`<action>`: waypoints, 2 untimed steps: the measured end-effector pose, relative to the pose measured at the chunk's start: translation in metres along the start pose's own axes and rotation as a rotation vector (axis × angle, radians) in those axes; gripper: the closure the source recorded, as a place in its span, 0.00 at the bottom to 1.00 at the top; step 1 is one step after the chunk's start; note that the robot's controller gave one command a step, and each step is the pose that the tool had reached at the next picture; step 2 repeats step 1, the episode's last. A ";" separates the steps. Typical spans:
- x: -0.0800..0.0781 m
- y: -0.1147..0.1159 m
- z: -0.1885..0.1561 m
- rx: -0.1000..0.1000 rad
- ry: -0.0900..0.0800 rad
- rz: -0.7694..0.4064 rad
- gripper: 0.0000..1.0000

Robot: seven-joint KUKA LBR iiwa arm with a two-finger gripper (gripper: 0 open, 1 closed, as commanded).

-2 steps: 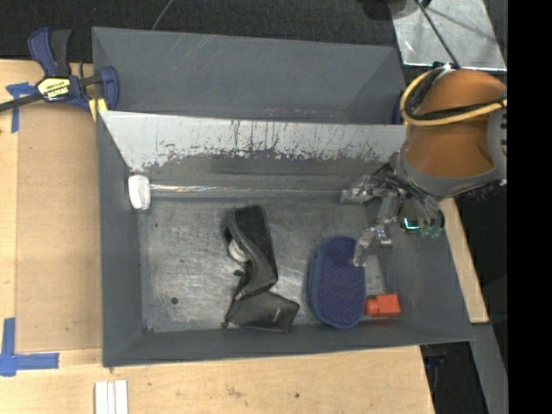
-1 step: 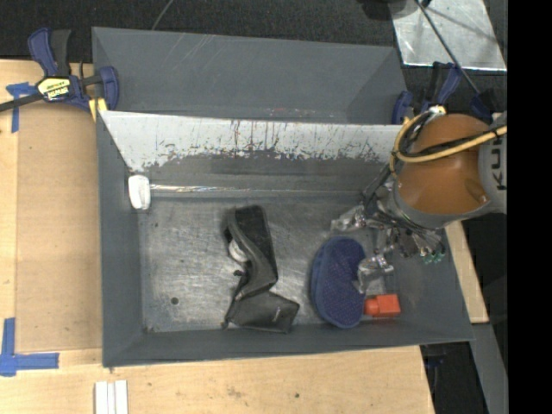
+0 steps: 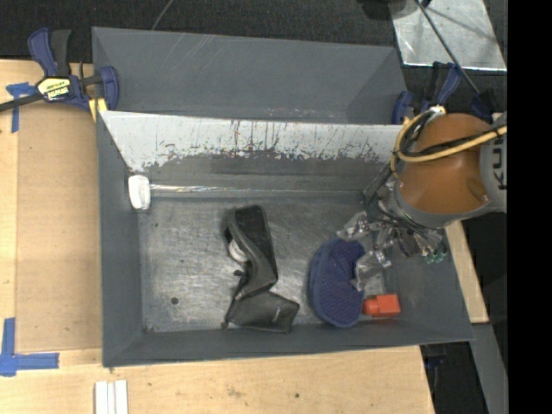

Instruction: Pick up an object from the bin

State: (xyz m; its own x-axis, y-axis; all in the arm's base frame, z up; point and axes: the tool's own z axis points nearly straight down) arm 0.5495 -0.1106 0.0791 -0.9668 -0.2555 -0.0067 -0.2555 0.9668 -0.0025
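Inside the grey metal bin [image 3: 259, 76], the metal tool [image 3: 373, 264] hung low at the right side, over the edge of a dark blue round cloth pad [image 3: 332, 291] that lay beside a small orange block [image 3: 382, 305]. I could not tell if the tool was gripping or loose. A bent black thing [image 3: 254, 270] lay in the middle.
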 end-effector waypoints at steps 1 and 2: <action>0.017 -0.008 -0.184 0.004 -0.004 -0.167 1.00; 0.017 -0.008 -0.184 0.004 -0.004 -0.167 1.00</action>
